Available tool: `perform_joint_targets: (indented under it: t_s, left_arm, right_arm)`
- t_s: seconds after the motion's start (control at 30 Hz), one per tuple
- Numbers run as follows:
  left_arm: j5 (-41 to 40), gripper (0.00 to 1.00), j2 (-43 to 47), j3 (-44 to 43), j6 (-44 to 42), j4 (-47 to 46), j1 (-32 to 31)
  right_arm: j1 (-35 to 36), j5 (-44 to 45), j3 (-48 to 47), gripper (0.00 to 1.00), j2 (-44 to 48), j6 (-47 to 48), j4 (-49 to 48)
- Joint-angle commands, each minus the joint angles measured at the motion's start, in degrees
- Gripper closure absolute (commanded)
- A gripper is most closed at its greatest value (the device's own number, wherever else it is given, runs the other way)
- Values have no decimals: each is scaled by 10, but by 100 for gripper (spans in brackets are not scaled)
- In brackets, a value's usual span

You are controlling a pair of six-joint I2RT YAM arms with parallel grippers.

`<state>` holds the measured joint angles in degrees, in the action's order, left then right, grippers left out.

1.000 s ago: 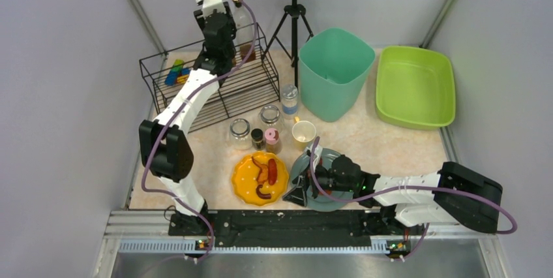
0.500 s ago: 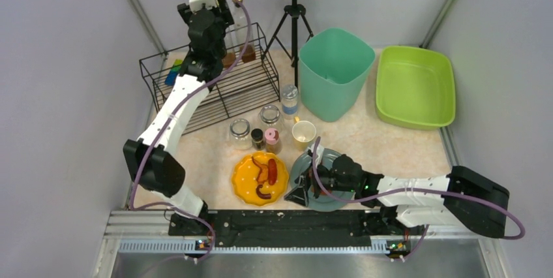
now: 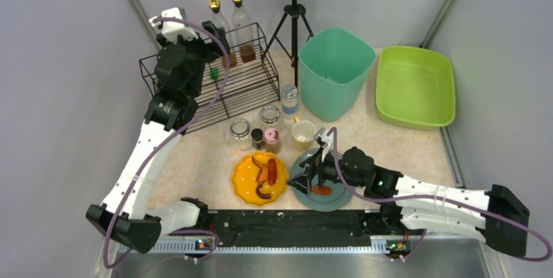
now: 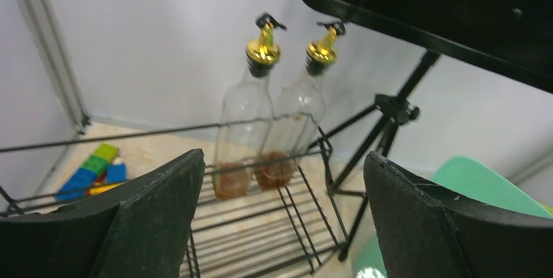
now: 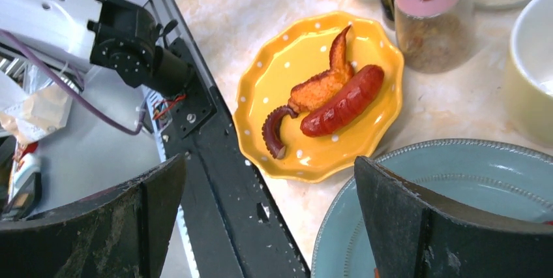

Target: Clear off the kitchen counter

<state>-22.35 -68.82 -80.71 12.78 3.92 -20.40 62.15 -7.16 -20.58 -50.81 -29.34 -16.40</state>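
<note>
No legible text or labels

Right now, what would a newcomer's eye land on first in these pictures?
The yellow plate with a red sausage stands out at the front of the kitchen counter, beside a grey-blue plate. At the back right sit a teal bin and a lime-green tub; at the back left two gold-capped bottles stand in a black wire rack.
</note>
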Motion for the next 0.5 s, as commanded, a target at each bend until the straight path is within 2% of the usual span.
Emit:
perform_joint_targets:
  t_s: [0.0,0.1,0.3,0.4,0.47]
  left_arm:
    - [94,1,39,28,55,62,-1]
    - [133,1,62,52,67,93,-2]
    - [182,1,101,106,84,159,-4]
    - [207,1,117,131,94,182,-6]
    - [219,1,124,145,102,202,-7]
  right_arm:
    - [7,47,-56,1,33,23,95]
    - [6,69,-83,1,42,35,152]
    - [7,172,-140,1,51,59,248]
    - [2,241,-183,1,22,68,299]
    - [-16,254,-214,1,-6,67,323]
